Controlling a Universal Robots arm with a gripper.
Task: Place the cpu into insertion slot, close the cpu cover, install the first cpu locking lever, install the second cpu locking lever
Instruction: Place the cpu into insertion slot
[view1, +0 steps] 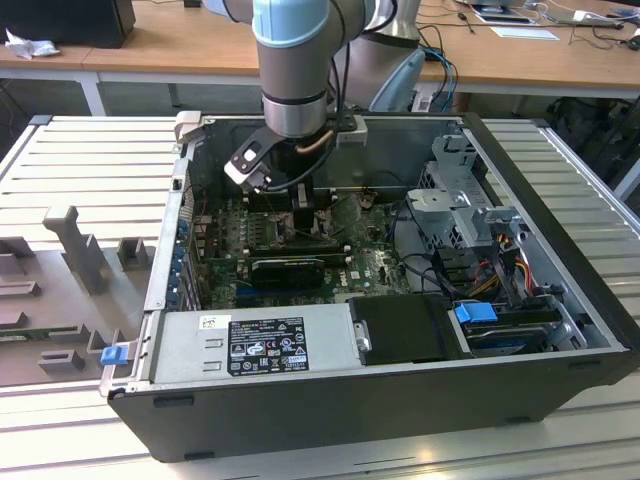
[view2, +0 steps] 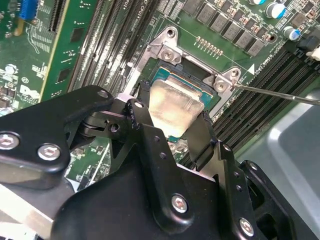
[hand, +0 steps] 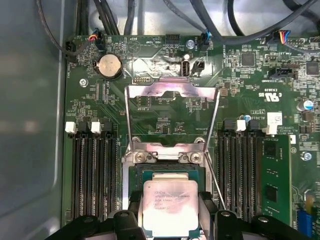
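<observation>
- One cpu (hand: 170, 207), a pale silvery square with its flat face toward the first wrist view. It is clamped by two opposite edges between the fingers (view2: 202, 135) of the gripper (view2: 174, 112).
- One insertion slot (hand: 165, 169), a square socket on the green motherboard (hand: 165, 120). It lies directly beneath the cpu, in line with the fingers. The chip's edges run parallel to the socket rim and its outline sits nearly over the socket's own. Whether the chip already touches the socket floor or hangs just above it cannot be told.
- One cpu cover (hand: 172, 90), a silver frame with a cut-out middle. It is swung up and open on its hinge, on the side of the slot away from the fingers, and looks clear of the chip's way down.
- One locking lever (view2: 280, 94), a thin metal rod. It is raised and unlatched, slanting off from a socket corner, near the slot and apart from the fingers.
- Two banks of black memory slots (hand: 90, 175), one on each side of the socket. Their long axis runs parallel to the two gripped edges of the cpu, so the fingers close across, bank to bank.
- One open computer case (view1: 380, 410), lying on its side on a slatted grey counter (view1: 90, 160). In the exterior view the arm (view1: 290, 60) reaches straight down into it, over the middle of the motherboard.
- Status, as a judgement: the placing step is in hand, and the cover and levers are not yet closed.
</observation>
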